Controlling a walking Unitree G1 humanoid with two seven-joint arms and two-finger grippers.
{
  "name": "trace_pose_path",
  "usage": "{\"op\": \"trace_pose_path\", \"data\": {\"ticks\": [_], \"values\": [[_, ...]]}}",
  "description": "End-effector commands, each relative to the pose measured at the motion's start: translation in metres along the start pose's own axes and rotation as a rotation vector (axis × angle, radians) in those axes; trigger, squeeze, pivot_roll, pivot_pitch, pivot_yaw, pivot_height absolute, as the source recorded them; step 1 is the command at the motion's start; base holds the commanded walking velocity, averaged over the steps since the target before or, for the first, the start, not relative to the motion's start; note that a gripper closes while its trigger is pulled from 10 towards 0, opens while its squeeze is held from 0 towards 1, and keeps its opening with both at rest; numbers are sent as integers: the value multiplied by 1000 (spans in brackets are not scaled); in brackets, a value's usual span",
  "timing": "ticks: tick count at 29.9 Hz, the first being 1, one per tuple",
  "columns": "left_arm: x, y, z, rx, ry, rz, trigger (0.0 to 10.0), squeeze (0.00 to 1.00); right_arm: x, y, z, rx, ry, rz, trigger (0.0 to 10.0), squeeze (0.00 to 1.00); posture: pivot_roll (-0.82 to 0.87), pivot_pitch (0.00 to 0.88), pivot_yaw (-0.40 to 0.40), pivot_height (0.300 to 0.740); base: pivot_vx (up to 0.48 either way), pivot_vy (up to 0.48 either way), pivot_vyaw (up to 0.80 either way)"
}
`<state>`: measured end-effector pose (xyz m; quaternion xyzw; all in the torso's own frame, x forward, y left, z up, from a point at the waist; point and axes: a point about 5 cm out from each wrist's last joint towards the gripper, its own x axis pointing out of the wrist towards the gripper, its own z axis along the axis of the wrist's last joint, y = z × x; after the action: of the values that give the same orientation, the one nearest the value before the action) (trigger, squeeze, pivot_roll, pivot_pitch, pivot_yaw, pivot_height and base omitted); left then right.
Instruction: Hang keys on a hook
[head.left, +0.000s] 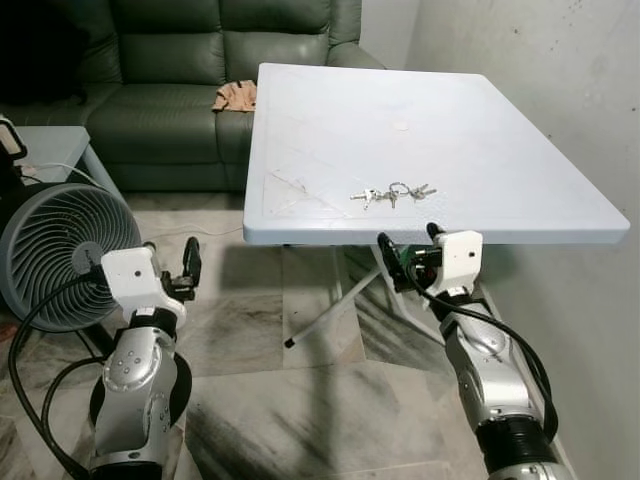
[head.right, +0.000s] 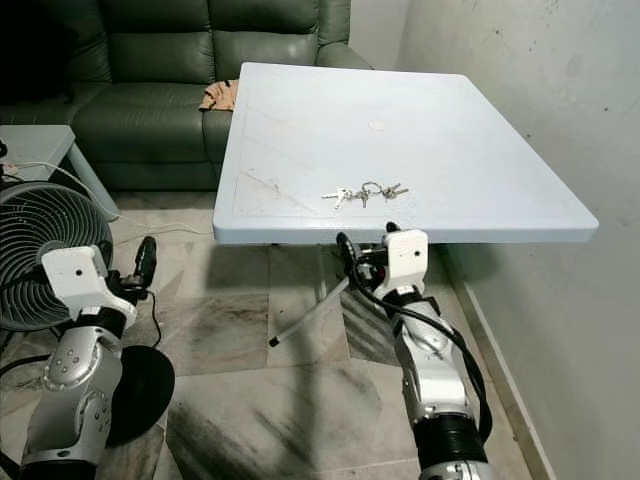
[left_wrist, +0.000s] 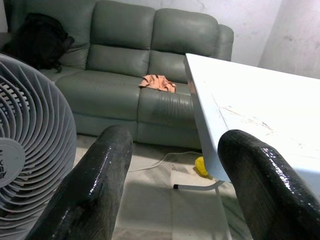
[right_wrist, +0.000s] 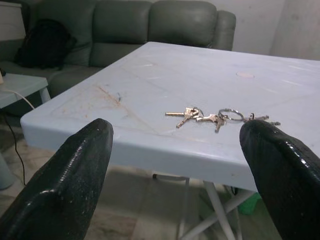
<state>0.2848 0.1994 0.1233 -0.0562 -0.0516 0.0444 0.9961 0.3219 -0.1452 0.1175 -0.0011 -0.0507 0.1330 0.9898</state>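
Move the wide-open right pincer (head.left: 410, 250) over the table (head.left: 500, 140) edge, then close on the keys (head.left: 392, 193) just ahead.

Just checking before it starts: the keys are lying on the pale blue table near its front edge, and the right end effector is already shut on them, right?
Not quite. The keys do lie on the pale blue table near its front edge, but the right end effector is open and short of the table edge, apart from them, as the right wrist view shows.
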Motion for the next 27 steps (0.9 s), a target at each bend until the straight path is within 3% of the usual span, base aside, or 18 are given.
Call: {"op": "trace_pose_path", "data": {"ticks": [1,27], "values": [[-1,-2,3,0,-6,-8,10000,0,1,1,4,-5,-6,4,10000,0,-73,0,-54,740,0,0,0],[4,-7,6,-33,10,-42,10000,0,3,6,9,-3,-6,25,10000,0,-75,0,-51,740,429,0,0]]}}
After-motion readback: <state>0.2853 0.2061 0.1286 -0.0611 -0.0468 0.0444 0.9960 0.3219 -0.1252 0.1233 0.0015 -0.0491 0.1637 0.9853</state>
